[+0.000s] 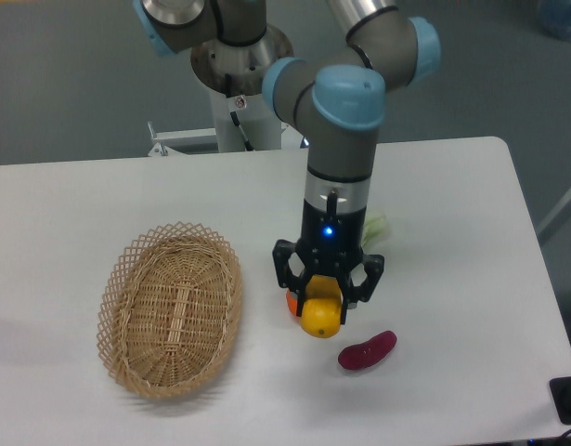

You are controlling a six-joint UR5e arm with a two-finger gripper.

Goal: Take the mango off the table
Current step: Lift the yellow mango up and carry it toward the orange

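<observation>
The mango [321,317] is a yellow fruit with an orange tinge, held on end above the middle front of the white table [452,186]. My gripper [325,294] points down at a slant over it, and its black fingers [287,271] are shut on the mango's upper part. The lower half of the mango shows below the fingers. It hangs well above the table. A round orange [291,303] is partly hidden right behind the mango on its left.
A purple sweet potato [367,350] lies just right of the mango. A woven oval basket [172,308] stands to the left. A pale green vegetable [379,224] peeks out behind the arm. The table's front edge is near.
</observation>
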